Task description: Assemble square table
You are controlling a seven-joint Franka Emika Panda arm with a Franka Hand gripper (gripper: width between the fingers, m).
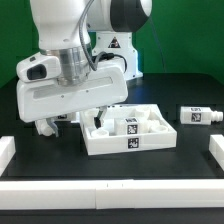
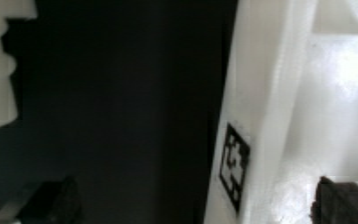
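Square tabletop point(image 1: 128, 148): white moulded plastic, smooth and matte, a shallow slab with a raised rim. Rests flat on the black table point(image 1: 180, 165) with its hollow side up. One side wall faces the exterior camera and carries a black-and-white square tag point(image 1: 131, 143). Pale rounded lumps and a second tag inside the rim, too blurred to name. No long axis, being square; front edge runs roughly across the exterior view.

Leg point(image 1: 197, 116): short, chunky, white, tagged. Lies on its side, apart from the tabletop on the exterior view's right, long axis across that view.

Gripper point(image 1: 68, 122) point(image 2: 197, 200): hangs at the tabletop's edge on the exterior view's left, spread wide and clamping nothing. In the wrist view, dark fingertips point(image 2: 48, 200) stand far apart, with bare black table and the tabletop's tagged white wall point(image 2: 274, 120) between them.

Plain long white bars point(image 1: 110, 190): square-edged, in front of the tabletop and on both sides of it.
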